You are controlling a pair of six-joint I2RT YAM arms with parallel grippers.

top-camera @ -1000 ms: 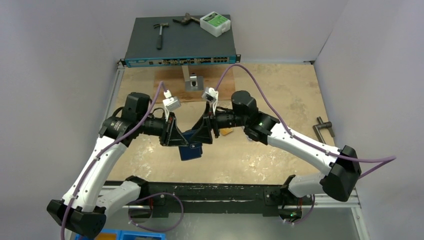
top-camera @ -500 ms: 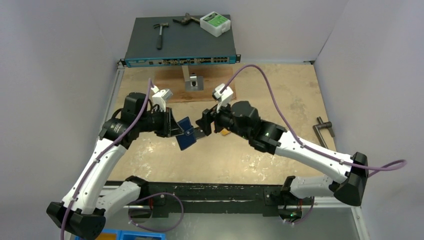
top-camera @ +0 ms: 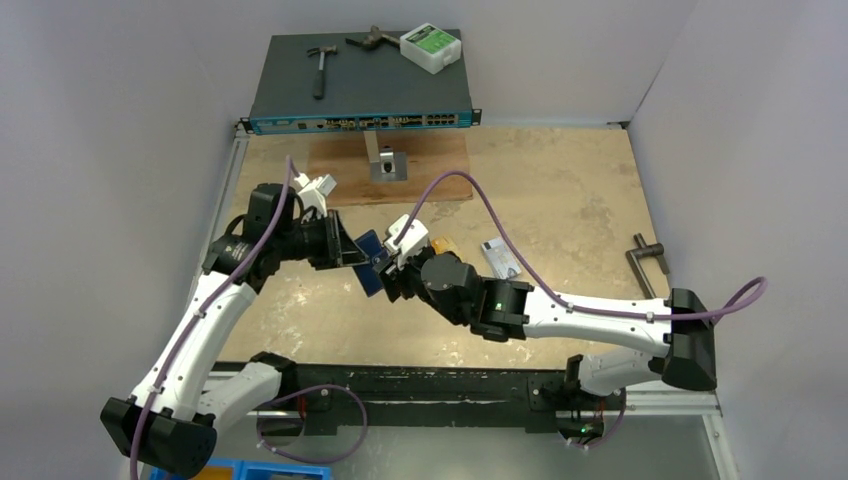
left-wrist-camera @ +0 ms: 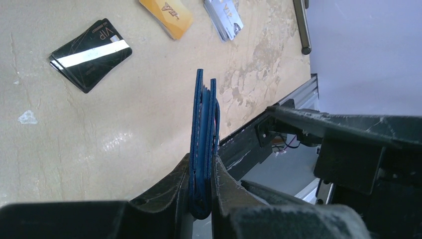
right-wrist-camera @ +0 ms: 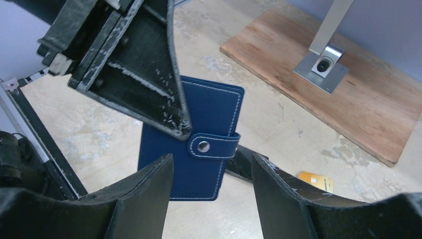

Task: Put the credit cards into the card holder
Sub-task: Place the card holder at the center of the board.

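Right fingers [right-wrist-camera: 139,204] arrived — flanking stitched card holder [right-wrist-camera: 211,114].

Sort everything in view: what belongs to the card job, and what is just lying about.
Job: card holder, black card, orange-gold card, silver-grey card.
Lying about: network switch, hammer, white-and-green box, wooden board, metal bracket, metal tool near the right wall.
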